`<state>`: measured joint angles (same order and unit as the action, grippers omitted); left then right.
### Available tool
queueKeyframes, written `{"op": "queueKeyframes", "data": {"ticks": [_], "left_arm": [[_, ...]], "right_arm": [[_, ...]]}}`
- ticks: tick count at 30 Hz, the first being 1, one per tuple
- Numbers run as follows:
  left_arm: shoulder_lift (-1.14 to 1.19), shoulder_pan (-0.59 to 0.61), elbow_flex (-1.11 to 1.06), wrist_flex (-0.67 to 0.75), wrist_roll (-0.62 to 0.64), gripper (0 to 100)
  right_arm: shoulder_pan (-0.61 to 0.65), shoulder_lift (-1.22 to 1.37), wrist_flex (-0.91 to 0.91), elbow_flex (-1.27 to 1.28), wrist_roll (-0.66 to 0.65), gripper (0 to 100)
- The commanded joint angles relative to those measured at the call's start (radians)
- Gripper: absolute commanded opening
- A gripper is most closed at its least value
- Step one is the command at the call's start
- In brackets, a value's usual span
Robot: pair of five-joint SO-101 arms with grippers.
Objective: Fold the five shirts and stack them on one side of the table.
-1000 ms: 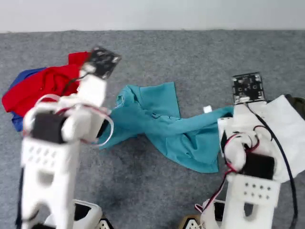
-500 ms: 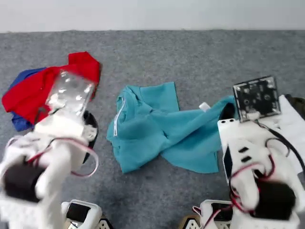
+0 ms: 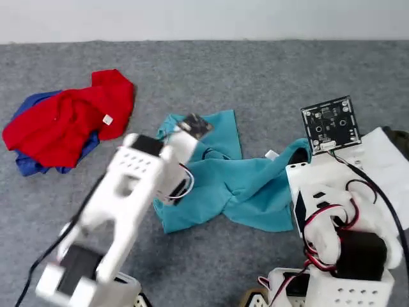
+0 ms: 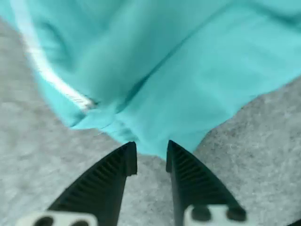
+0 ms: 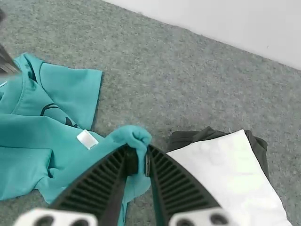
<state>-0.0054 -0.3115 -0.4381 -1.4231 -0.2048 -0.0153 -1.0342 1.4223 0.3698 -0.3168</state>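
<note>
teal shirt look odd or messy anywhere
Yes: the teal shirt lies twisted and bunched rather than flat, with one edge pinched in the right gripper.

No legible text, number or sign was found. A white tag (image 5: 86,139) on the teal shirt (image 5: 28,136), just beside the right gripper (image 5: 136,162), bore no print that could be made out. A dark curved mark (image 5: 49,109) on the same shirt, farther from that gripper, was unreadable. A pale tag (image 3: 107,119) on the red shirt (image 3: 64,121) was too small to read.
</note>
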Motion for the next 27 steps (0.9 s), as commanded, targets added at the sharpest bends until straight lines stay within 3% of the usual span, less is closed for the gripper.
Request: {"op": "queueKeyframes", "data": {"ticks": [1,12,23,27], "left_arm": [[0.14,0.005,0.099,0.012,-0.015,12],[0.302,0.035,0.234,0.097,-0.015,12],[0.305,0.017,0.203,0.094,-0.017,12],[0.307,-0.035,0.113,0.161,-0.017,12]], "right_arm": [[-0.004,-0.008,0.004,-0.002,-0.009,0.9],[-0.004,-0.008,0.004,-0.002,-0.009,0.9],[-0.004,-0.008,0.004,-0.002,-0.009,0.9],[-0.004,-0.008,0.004,-0.002,-0.009,0.9]]}}
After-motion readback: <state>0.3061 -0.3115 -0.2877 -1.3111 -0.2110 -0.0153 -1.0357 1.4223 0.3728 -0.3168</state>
